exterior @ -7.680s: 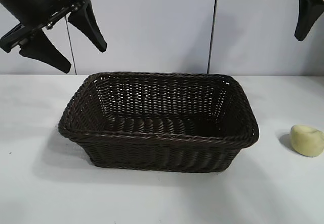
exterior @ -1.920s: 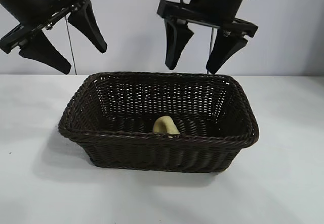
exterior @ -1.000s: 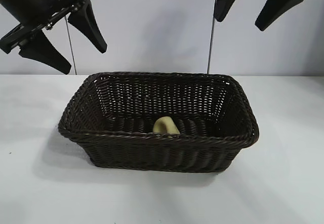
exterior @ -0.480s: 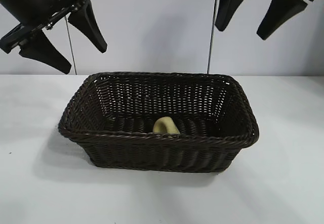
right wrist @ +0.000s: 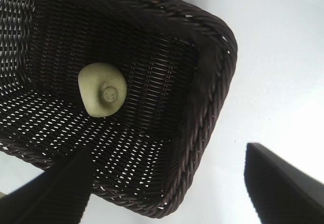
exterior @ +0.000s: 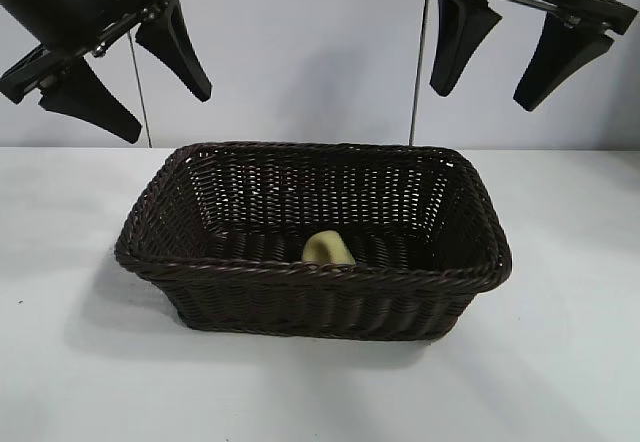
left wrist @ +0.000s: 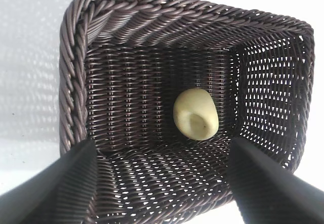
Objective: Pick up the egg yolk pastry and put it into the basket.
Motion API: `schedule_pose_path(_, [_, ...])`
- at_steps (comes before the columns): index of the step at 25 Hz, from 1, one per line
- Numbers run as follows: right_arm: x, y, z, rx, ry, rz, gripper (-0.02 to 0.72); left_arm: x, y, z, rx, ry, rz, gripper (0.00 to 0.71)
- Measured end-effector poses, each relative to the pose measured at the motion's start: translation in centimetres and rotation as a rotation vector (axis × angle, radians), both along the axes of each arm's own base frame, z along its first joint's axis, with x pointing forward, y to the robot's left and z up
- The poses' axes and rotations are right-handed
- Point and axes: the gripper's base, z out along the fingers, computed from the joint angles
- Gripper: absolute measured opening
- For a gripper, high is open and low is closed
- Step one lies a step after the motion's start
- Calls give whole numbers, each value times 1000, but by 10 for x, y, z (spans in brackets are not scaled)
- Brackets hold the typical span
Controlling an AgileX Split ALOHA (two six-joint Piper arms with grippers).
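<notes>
right pincer point(exterior: 518, 60) lower than before, open

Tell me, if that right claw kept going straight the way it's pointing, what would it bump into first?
Probably the basket: the open right gripper points down near its end rim, though it might just miss onto the table beside it.

Basket point(exterior: 300, 307) woven wicker; pastry point(left wrist: 196, 113) smooth, matt.
</notes>
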Motion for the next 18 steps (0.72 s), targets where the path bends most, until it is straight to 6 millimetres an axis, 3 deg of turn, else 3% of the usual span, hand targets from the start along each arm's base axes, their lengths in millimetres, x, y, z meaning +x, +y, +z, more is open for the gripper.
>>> schedule_pose_path(18, [1, 0, 0, 1, -7, -2, 591, 0, 0, 0, 0, 0, 0, 526])
